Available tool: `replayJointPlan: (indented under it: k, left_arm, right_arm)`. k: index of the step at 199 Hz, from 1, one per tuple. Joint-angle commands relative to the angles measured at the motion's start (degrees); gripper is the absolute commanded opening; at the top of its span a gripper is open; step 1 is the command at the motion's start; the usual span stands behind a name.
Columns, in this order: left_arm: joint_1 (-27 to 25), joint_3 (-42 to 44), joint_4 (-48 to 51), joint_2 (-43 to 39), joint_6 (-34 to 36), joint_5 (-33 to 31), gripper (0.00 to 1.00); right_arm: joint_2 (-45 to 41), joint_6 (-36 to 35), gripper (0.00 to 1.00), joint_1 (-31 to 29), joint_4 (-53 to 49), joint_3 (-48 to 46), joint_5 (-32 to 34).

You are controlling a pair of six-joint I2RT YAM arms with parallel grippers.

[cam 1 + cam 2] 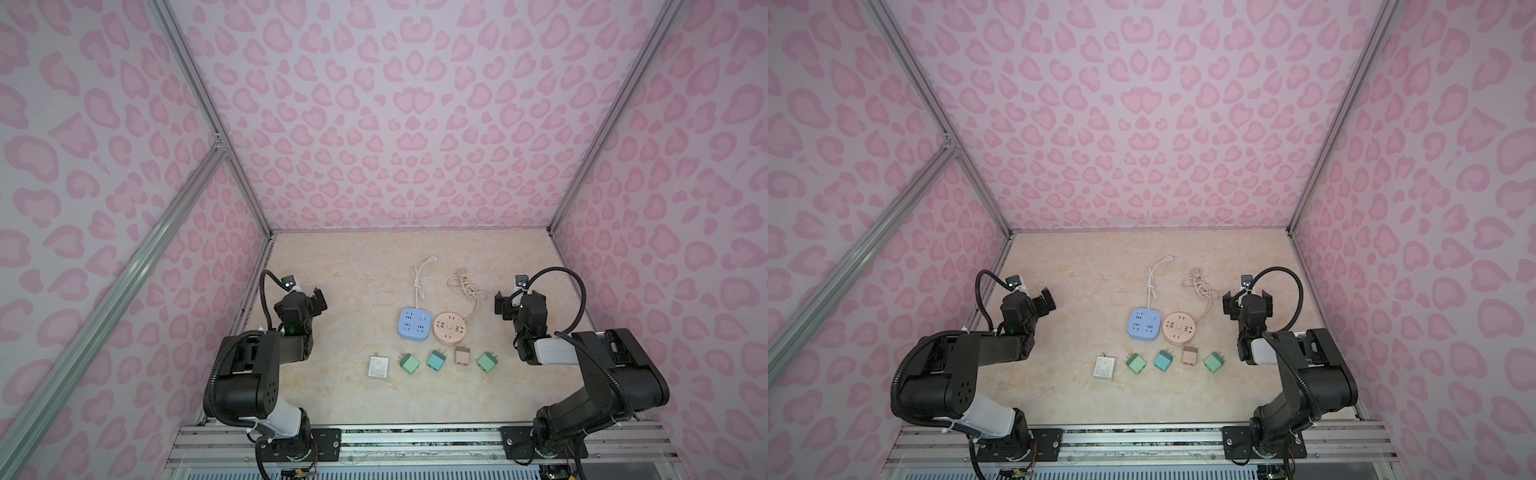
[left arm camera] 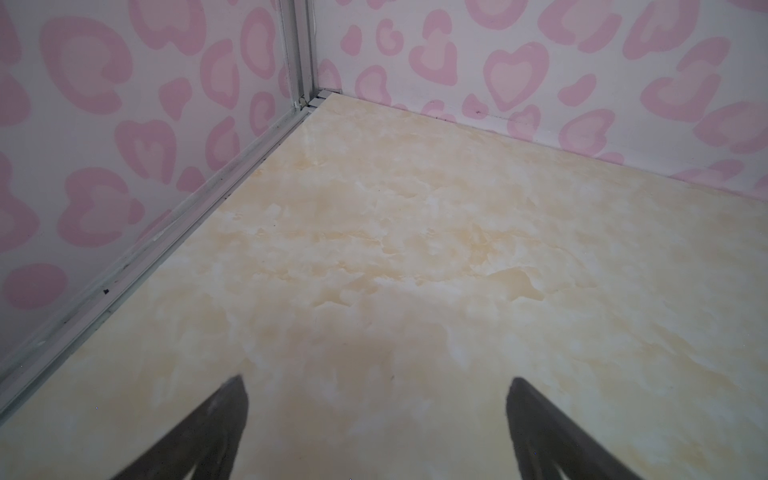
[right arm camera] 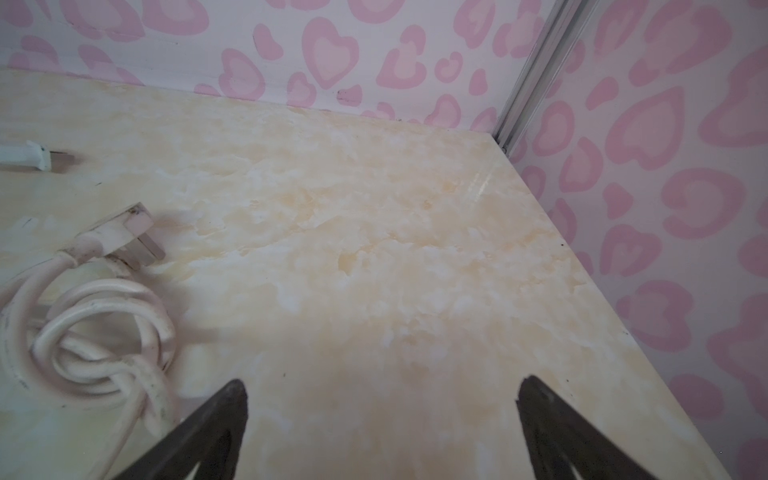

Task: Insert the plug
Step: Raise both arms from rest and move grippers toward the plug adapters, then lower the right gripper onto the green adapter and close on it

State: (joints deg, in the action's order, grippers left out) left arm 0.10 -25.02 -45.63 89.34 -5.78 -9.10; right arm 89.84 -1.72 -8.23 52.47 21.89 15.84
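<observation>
A row of small plugs lies on the marble table in both top views: white (image 1: 378, 367), green (image 1: 409, 363), teal (image 1: 436, 360), tan-pink (image 1: 461, 355) and another green one (image 1: 487, 362). Just behind them sit a blue square socket block (image 1: 413, 325) (image 1: 1144, 324) and a round pink socket block (image 1: 449, 328) (image 1: 1178, 328). My left gripper (image 1: 309, 301) (image 2: 376, 386) hovers open at the table's left side, far from the plugs. At the right side my right gripper (image 1: 519, 301) (image 3: 382, 388) is open too, holding nothing.
Each socket block trails a cord toward the back wall. The pink block's knotted cord (image 3: 95, 332) and its wall plug (image 3: 124, 237) lie beside my right gripper. Pink patterned walls with metal frame rails (image 2: 299, 50) close in the table (image 1: 340, 395) on three sides.
</observation>
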Motion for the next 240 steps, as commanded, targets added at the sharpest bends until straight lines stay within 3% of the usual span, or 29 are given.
replayJointPlan:
  k: [1, 15, 25, 56, 68, 101, 116, 125, 147, 170, 199, 240]
  left_arm:
    - [0.0, -0.1, -0.3, -0.3, 0.5, 0.1, 0.98]
    - [-0.4, -0.3, -0.3, -0.7, 1.0, 0.0, 0.98]
    - [-0.9, -1.6, 3.2, -1.9, 1.9, 0.6, 0.98]
    - [-4.6, -13.1, 26.7, -6.7, 2.1, -5.3, 0.98]
    - [-5.8, -15.6, 30.7, -8.2, -2.4, -10.1, 0.99]
    - [-6.3, -21.4, 48.5, -13.4, -19.8, -10.0, 0.99]
    - [-7.2, -22.5, 54.1, -16.0, -19.6, -4.8, 0.97]
    - [-9.1, -22.6, 57.1, -17.8, -19.8, -5.3, 0.98]
    - [-15.7, -22.6, 62.1, -21.7, -22.0, -4.7, 0.98]
    - [-22.3, -23.0, 67.6, -25.8, -23.1, -4.6, 0.98]
    - [-26.3, -21.1, 71.5, -32.2, -24.4, -1.6, 0.99]
    - [-30.0, -18.0, 75.1, -37.4, -27.9, 2.5, 0.99]
  right_arm:
    - [0.1, 0.4, 1.00, 0.0, 0.6, 0.0, -0.1]
    - [-0.3, 0.3, 1.00, -0.1, 0.9, -0.1, 0.5]
    - [-2.9, 1.0, 1.00, -1.5, -2.7, 1.0, 6.7]
    - [-9.6, 3.5, 1.00, -2.5, -29.1, 12.9, 12.2]
    - [-11.2, 6.5, 1.00, -2.6, -41.4, 18.6, 11.8]
    - [-13.4, 10.8, 1.00, -8.4, -59.8, 26.1, 13.7]
    - [-15.1, 14.5, 1.00, -13.3, -67.4, 27.8, 16.1]
    - [-16.5, 18.5, 0.99, -16.0, -72.5, 28.6, 16.4]
    - [-21.0, 30.4, 0.93, -20.9, -85.9, 28.6, 14.6]
    - [-27.9, 39.1, 0.80, -24.6, -94.8, 25.6, 12.5]
    - [-38.0, 48.6, 0.68, -28.0, -101.9, 20.6, 10.8]
    - [-43.8, 53.6, 0.70, -31.9, -106.8, 16.8, 7.1]
